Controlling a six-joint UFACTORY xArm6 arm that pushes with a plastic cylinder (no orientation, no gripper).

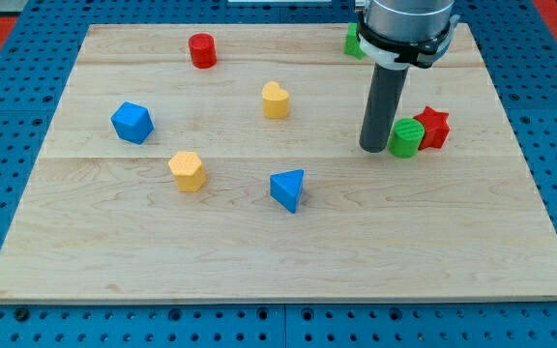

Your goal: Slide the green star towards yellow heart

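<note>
My tip (373,149) rests on the board right of centre. It touches or nearly touches the left side of a round green block (407,138), which sits against a red star (434,127). Another green block (354,42), seemingly the green star, shows at the view's top, mostly hidden behind the arm. The yellow heart (276,100) stands left of my tip and slightly above it, about a hundred pixels away.
A red cylinder (201,50) stands at the top left. A blue cube-like block (131,122) is at the left. A yellow hexagon (188,170) and a blue triangle (287,189) lie below the heart. The wooden board (259,261) sits on a blue perforated table.
</note>
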